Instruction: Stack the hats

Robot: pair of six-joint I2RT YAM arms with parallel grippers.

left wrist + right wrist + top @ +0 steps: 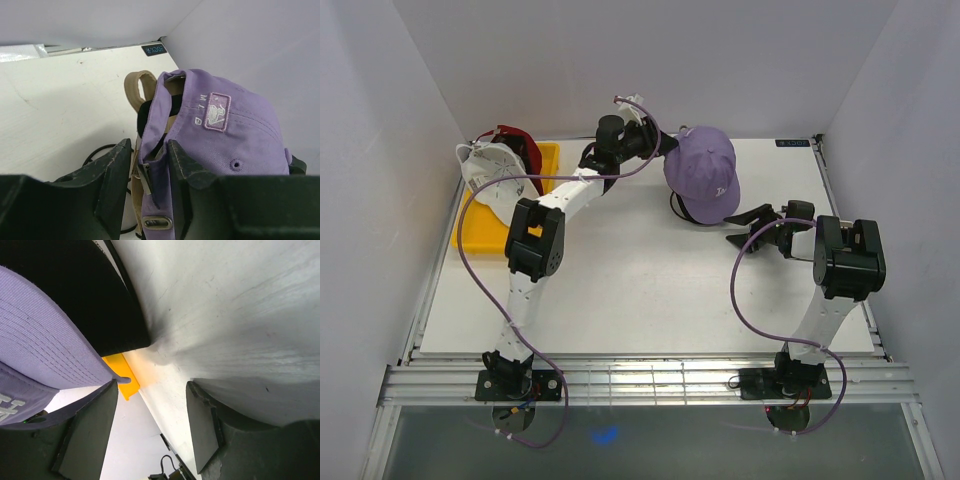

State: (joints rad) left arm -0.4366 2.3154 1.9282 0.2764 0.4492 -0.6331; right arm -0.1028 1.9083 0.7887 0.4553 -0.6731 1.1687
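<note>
Lavender cap point(703, 170): soft fabric, curved stitched brim

The black cap point(100, 295) lies almost fully hidden under the lavender cap point(703, 170); from above only a thin dark rim shows. In the right wrist view both brims are cut off by the left and top edges, and the lavender logo is only partly in view, not readable. The dark red cap point(523, 145) is partly behind the white cap point(485, 168). The left arm point(570, 190) hides part of the yellow tray point(548, 155). The label point(793, 143) at the far corner is too small to read.
</note>
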